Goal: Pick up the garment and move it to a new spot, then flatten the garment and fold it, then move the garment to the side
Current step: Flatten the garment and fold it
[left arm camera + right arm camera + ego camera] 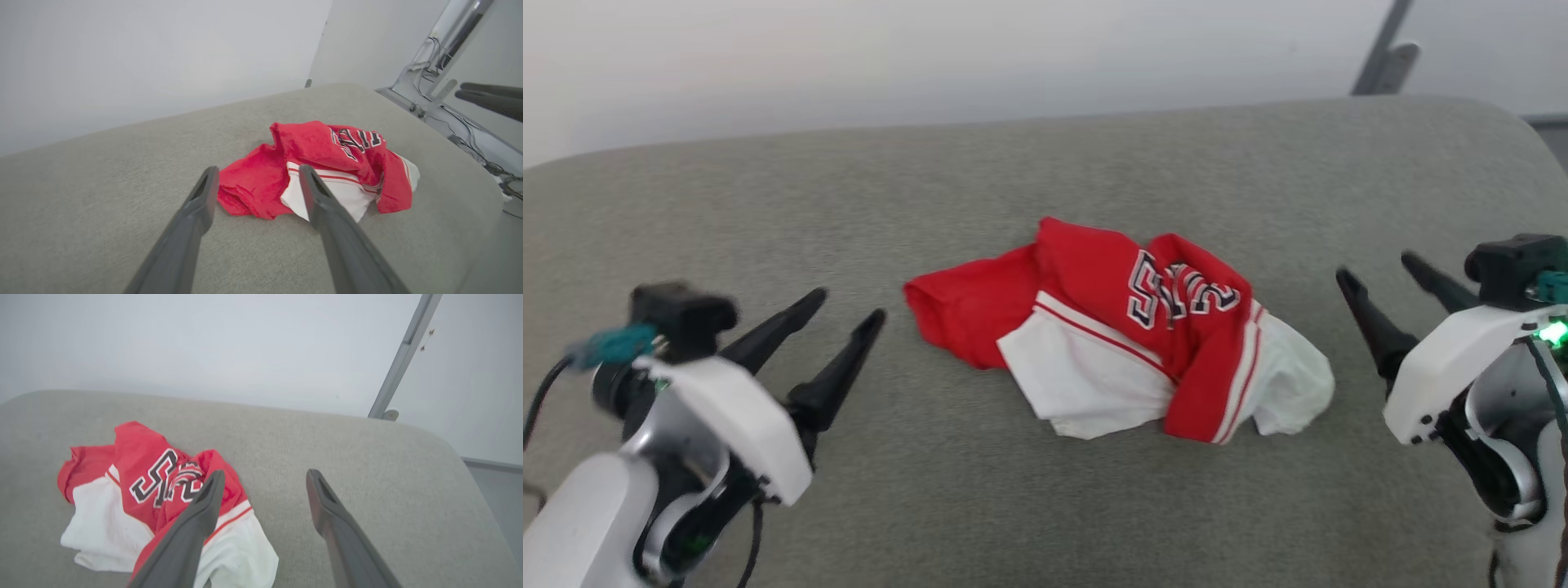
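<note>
the garment (1119,327) lies in a crumpled heap near the middle of a grey cushion (1013,188), a bit toward the robot's right. most of it is red, bunched into folds, with a white sleeve spread out along the near edge and another white flap poking out on the right end. striped red-and-white seams run down the right side of the heap. dark, white-edged lettering shows on the top fold, creased so i can't read it whole.

the left gripper (848,304) sits off to the left of the heap, fingers spread wide, tips aimed at the red end and close to it, nothing between them. the right gripper (1375,269) is on the other side, just beyond the white flap, its fingers also spread wide and holding nothing. from the right wrist, one finger crosses in front of the cloth, but whether it touches i can't tell.

behind the cushion stands a plain pale wall, with a grey metal post (1380,57) leaning up at the far right.
</note>
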Controlling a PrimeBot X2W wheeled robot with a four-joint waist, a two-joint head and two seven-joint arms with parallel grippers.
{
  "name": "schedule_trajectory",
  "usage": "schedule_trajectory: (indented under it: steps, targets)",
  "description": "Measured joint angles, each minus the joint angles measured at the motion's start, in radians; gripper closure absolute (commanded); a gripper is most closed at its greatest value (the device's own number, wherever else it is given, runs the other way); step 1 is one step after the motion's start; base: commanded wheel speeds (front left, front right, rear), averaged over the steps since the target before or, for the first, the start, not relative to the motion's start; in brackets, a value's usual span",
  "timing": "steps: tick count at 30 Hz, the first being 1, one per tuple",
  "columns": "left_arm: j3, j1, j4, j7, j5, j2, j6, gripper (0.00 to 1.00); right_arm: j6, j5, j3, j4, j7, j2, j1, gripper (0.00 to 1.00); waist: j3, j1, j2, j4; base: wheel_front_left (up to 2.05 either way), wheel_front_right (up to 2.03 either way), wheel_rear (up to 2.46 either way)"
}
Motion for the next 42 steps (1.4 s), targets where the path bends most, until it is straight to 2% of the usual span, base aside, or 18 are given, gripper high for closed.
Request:
schedule_trajectory:
  steps: [6, 8, 14, 22, 30, 37, 42]
  targets:
    - [-0.095, -0.139, -0.003, 0.161, -0.012, 0.022, 0.0, 0.0, 0.0, -0.082, -0.027, -0.025, -0.244, 0.1, -0.018, 0.0, 0.02, 0.0, 0.0, -0.075, 0.0, 0.0, 0.0]
    - [-0.115, -0.177, 0.015, 0.212, -0.026, 0.012, 0.0, 0.0, 0.0, -0.114, -0.027, -0.022, -0.315, 0.131, -0.025, 0.0, 0.029, 0.0, 0.0, -0.101, 0.0, 0.0, 0.0]
    - [-0.18, -0.278, 0.094, 0.372, -0.054, -0.008, 0.003, 0.0, 0.0, -0.172, -0.053, 0.02, -0.45, 0.214, -0.042, 0.0, 0.061, 0.0, 0.0, -0.181, 0.0, 0.0, 0.0]
    - [-0.246, -0.331, 0.207, 0.538, -0.066, -0.026, 0.031, 0.0, 0.0, -0.171, -0.051, 0.057, -0.486, 0.248, -0.055, 0.0, 0.115, 0.0, 0.0, -0.259, 0.0, 0.0, 0.0]
    - [-0.276, -0.36, 0.308, 0.538, -0.015, 0.001, 0.026, 0.0, 0.0, -0.162, -0.042, 0.079, -0.502, 0.255, -0.074, 0.0, 0.165, 0.0, 0.0, -0.297, 0.0, 0.0, 0.0]
    - [-0.295, -0.38, 0.36, 0.525, 0.006, 0.012, 0.02, 0.0, 0.0, -0.151, -0.041, 0.084, -0.505, 0.257, -0.082, 0.0, 0.175, 0.0, 0.0, -0.295, 0.0, 0.0, 0.0]
    - [-0.305, -0.389, 0.359, 0.521, -0.007, -0.002, 0.013, 0.0, 0.0, -0.147, -0.043, 0.085, -0.505, 0.258, -0.084, 0.0, 0.175, 0.0, 0.0, -0.288, 0.0, 0.0, 0.0]
